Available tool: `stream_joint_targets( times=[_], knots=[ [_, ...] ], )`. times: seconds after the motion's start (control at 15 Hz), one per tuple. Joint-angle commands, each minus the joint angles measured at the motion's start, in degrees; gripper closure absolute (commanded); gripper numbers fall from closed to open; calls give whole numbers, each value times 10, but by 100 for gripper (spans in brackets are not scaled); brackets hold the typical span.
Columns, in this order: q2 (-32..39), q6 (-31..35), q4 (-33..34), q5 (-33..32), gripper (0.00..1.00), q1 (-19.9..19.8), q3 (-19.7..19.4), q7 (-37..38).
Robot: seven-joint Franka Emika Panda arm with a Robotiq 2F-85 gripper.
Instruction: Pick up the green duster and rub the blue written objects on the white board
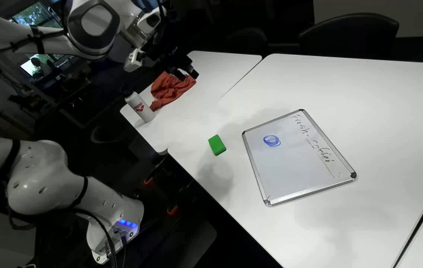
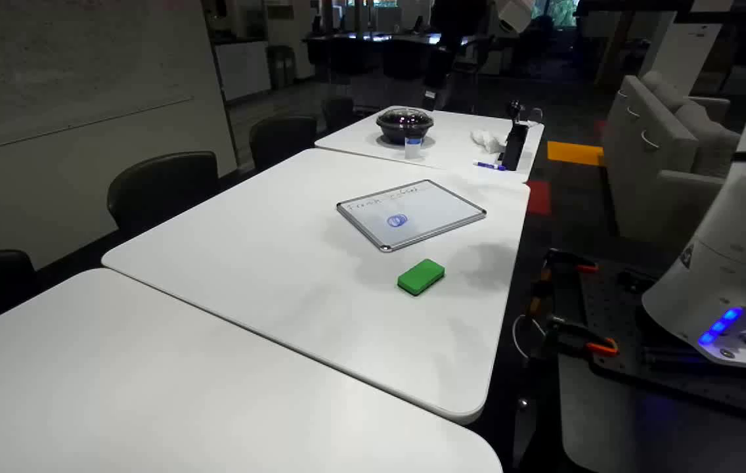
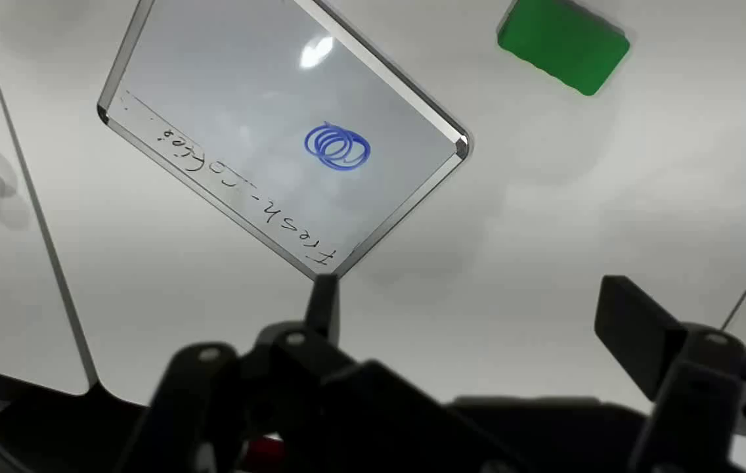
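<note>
The green duster (image 1: 217, 144) lies flat on the white table, apart from the board. It also shows in an exterior view (image 2: 421, 276) and at the top right of the wrist view (image 3: 563, 46). The white board (image 1: 289, 175) with a silver frame lies flat beside it, also in the wrist view (image 3: 228, 79). A blue scribble (image 1: 272, 140) is on the board, also in the wrist view (image 3: 337, 146). Black handwriting (image 1: 312, 141) runs along one edge. My gripper (image 3: 471, 282) is open and empty, raised above the table, apart from board and duster. It shows in an exterior view (image 1: 186, 73).
An orange-red cloth (image 1: 170, 89) and a white bottle (image 1: 140, 108) are at a table end. A black lidded bowl (image 2: 404, 125), a small cup (image 2: 413, 146), a blue marker (image 2: 491, 165) and a black object (image 2: 515, 148) are on a farther table. Seams divide the tables. Chairs (image 2: 163, 190) stand alongside.
</note>
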Motion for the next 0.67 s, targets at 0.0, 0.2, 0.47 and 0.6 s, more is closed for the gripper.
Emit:
stream_joint_targets(
  times=[0.0, 0.2, 0.47, 0.6],
  knots=[
    [0, -2, 1, -2, 0, 5, -5, 1],
    [0, -2, 1, -2, 0, 5, -5, 1],
    [26, 16, 4, 13, 0, 26, -14, -57],
    [71, 42, 2, 31, 0, 50, -18, -108]
  ],
)
